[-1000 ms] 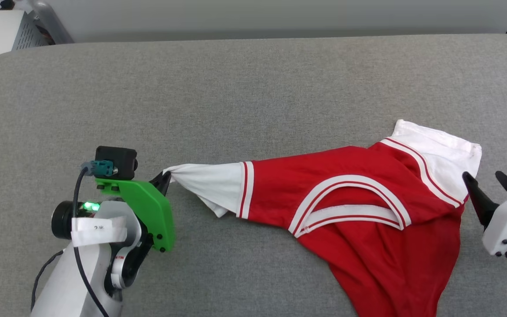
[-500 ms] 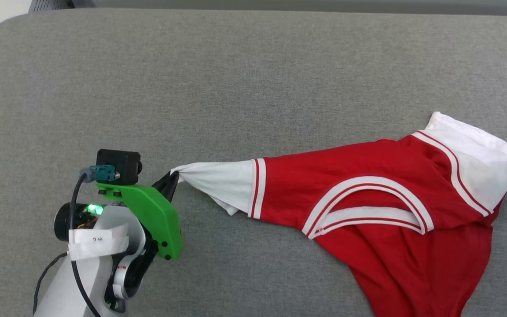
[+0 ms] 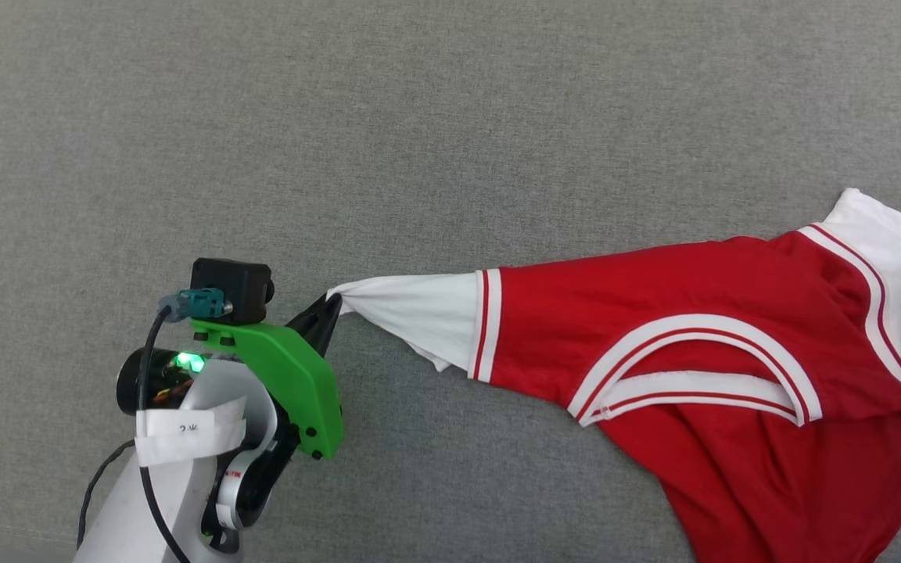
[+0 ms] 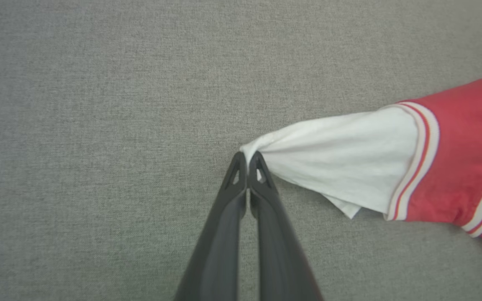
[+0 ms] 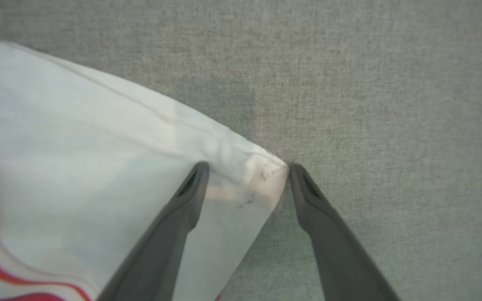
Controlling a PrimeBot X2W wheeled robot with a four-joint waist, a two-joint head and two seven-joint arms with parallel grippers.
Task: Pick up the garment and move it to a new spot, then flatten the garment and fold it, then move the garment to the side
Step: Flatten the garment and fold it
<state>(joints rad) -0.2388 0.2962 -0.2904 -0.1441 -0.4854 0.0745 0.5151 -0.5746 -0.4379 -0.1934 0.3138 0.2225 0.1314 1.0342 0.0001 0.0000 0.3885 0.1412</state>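
The left gripper is pinched tight on the tip of one white sleeve of the garment. The garment lies stretched out across the right side of the grey woven surface. At the other white sleeve, the right gripper stands spread wide, one finger over the cloth and the other just beside its corner.

- Head view looks steeply down over the grey surface.
- Left wrist view, close, faces the left sleeve of the garment, shared with the head view.
- Right wrist view, closer, faces its right sleeve.
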